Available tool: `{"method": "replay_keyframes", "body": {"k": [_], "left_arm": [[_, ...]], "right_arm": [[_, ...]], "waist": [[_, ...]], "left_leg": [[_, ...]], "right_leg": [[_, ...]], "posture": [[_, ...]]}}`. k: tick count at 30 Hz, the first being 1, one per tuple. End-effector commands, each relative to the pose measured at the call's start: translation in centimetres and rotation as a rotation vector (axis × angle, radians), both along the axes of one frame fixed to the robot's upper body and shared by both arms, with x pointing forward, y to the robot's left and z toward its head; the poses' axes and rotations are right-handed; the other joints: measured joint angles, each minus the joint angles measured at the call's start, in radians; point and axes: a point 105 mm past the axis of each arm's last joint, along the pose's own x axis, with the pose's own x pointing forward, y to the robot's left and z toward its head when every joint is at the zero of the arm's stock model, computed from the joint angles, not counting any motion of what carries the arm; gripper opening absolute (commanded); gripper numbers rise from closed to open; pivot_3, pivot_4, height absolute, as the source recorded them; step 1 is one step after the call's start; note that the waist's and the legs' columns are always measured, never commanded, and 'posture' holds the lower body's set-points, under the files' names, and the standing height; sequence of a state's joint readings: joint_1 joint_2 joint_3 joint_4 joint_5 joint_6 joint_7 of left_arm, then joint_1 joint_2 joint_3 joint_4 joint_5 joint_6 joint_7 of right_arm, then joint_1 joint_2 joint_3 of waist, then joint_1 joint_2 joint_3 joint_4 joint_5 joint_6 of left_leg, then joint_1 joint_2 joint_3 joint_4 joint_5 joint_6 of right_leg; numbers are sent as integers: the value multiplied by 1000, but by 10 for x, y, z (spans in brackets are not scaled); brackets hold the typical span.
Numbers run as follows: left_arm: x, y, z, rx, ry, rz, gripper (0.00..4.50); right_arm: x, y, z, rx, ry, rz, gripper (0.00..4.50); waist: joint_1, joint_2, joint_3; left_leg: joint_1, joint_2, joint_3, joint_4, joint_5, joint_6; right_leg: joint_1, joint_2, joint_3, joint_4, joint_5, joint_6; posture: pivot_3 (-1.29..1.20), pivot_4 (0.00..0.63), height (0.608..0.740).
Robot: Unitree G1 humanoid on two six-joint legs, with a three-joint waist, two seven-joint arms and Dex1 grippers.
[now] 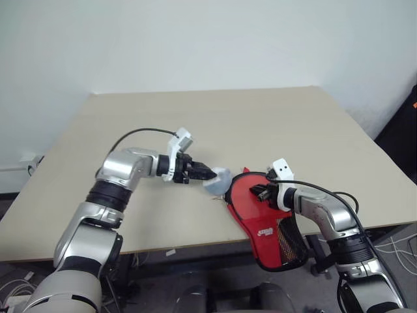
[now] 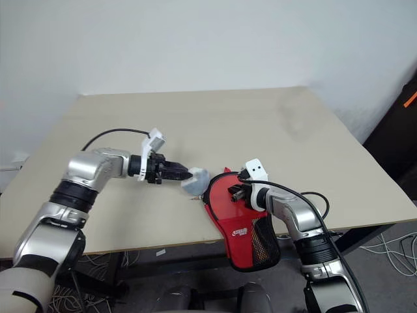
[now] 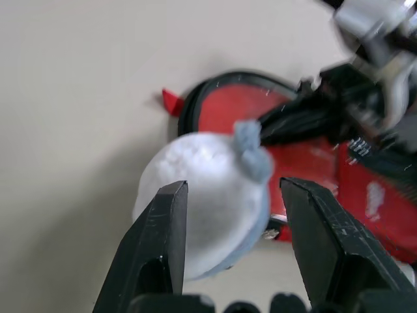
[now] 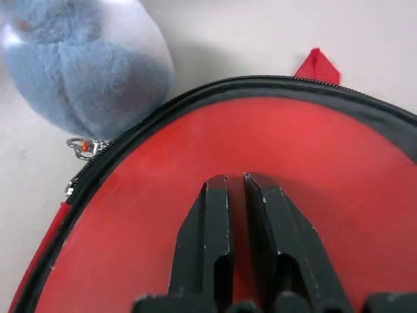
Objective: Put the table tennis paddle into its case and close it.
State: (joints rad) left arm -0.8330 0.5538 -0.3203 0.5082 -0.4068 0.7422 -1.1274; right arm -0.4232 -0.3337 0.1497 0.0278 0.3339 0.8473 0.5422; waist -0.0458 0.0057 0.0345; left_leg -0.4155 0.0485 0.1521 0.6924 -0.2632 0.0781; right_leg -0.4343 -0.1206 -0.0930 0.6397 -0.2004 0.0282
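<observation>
Table (image 1: 215,124), pale beige and smooth, with a matte top, takes up most of the head views and carries little besides the task's things near its front edge. Case (image 1: 260,218) comes next in size: flat and paddle-shaped, glossy red with black piping and a zip along its rounded rim, a white logo low on the red face and a black mesh end hanging over the table's front edge. A small red tab sticks out at its rounded end. Whether the paddle is inside it cannot be told.

Just beside the rounded end lies a fluffy pale blue-white pompom (image 3: 208,195), fixed near the zip by a small metal ring (image 4: 79,147).

Left gripper (image 1: 207,173) hovers over the pompom, fingers about half apart and straddling it, holding nothing. Right gripper (image 4: 236,189) rests on the case's red face with its fingers pressed almost together, gripping nothing.
</observation>
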Motion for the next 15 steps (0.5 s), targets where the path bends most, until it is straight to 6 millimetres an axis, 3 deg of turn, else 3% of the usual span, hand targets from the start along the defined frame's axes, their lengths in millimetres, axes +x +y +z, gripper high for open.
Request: {"method": "replay_keyframes", "body": {"k": [1,7,15], "left_arm": [[4,-2,2,0,-33,-20,2706],[7,4,-23,30,55,19,4470],[14,-11,-27,-32,76,47,4470]], "right_arm": [[7,0,9,-9,-45,-13,409],[9,-7,7,-24,-46,-43,409],[9,-6,7,-54,-52,-23,409]], "waist": [[0,0,0],[0,0,0],[1,-1,0]], "left_leg": [[0,0,0,0,0,0],[-1,0,0,1,0,1],[-12,0,-4,7,1,3]], "right_leg": [[-1,0,0,0,0,0],[-1,0,0,0,0,0],[-7,0,-3,2,1,0]], "posture": [[0,0,724],[0,0,724],[0,0,724]]}}
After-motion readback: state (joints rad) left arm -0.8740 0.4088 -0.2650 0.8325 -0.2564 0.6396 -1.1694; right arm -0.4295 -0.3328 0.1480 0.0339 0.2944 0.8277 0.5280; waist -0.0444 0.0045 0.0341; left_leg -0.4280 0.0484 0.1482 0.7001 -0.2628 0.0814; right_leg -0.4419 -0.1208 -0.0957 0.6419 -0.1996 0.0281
